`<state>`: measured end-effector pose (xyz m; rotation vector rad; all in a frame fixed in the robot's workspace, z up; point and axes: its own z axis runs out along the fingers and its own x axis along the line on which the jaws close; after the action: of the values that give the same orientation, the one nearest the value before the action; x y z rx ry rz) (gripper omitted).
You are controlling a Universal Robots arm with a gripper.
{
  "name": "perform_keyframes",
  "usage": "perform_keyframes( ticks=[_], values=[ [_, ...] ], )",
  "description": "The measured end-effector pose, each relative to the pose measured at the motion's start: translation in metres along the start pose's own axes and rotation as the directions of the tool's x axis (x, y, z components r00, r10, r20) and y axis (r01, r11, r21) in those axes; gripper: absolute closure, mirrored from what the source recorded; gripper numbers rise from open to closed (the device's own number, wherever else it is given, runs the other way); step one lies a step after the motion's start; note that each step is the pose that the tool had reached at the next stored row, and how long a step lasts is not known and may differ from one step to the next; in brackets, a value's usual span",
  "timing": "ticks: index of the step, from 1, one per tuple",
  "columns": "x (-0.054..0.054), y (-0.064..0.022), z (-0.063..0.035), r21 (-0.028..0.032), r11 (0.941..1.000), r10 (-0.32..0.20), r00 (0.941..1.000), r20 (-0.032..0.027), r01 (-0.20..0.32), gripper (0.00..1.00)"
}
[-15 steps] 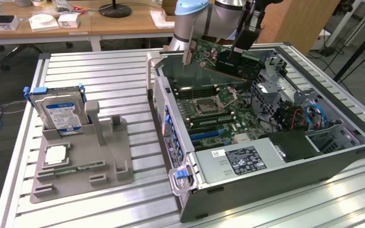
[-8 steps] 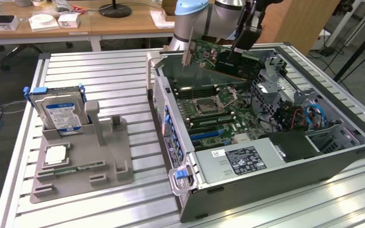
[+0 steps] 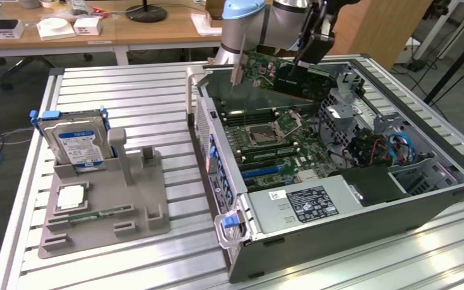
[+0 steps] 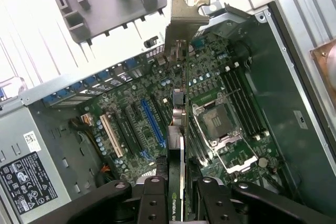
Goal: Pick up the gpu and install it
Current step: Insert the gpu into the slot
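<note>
**Gpu in the jaws, held over the open case**

Your jaws are pinching the gpu (image 3: pixel 274 74), one on each face of the card. In the wrist view you see the gpu (image 4: pixel 179 129) edge-on, running away from the jaws, with its silver end bracket (image 4: pixel 186 18) at the far end.

In the exterior view the arm (image 3: pixel 252 24) reaches in from the back of the scene. It holds the card tilted in the air above the far end of the computer case (image 3: pixel 353 205). The green board and black cooler sit higher than the case rim, so the card is not seated in any slot.

In the wrist view the card's edge lies over the motherboard (image 4: pixel 210 77), between the blue expansion slot (image 4: pixel 152 124) and the CPU socket (image 4: pixel 218 121). A white slot (image 4: pixel 111 135) lies beyond the blue one, on the power supply (image 4: pixel 23 179) side.

The case lies on its side on the slatted bench (image 3: pixel 119 90) with its side panel off. The motherboard (image 3: pixel 272 139) and the power supply (image 3: pixel 304 202) are in plain sight there.

Well apart from the case, toward the exterior view's left, a grey holder (image 3: pixel 127 199) rests on the bench. A hard drive (image 3: pixel 75 142) with a blue label stands upright in it, and a memory stick (image 3: pixel 103 212) lies flat in a slot nearer the camera.
</note>
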<state>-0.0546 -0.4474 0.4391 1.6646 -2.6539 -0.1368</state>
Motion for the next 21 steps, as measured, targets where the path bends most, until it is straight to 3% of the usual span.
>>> perform_keyframes(
  ticks=[21],
  values=[
    [0.0, 0.0, 0.0, -0.0051, 0.9937, -0.112, 0.9937, -0.0083, 0.112, 0.74]
  ],
)
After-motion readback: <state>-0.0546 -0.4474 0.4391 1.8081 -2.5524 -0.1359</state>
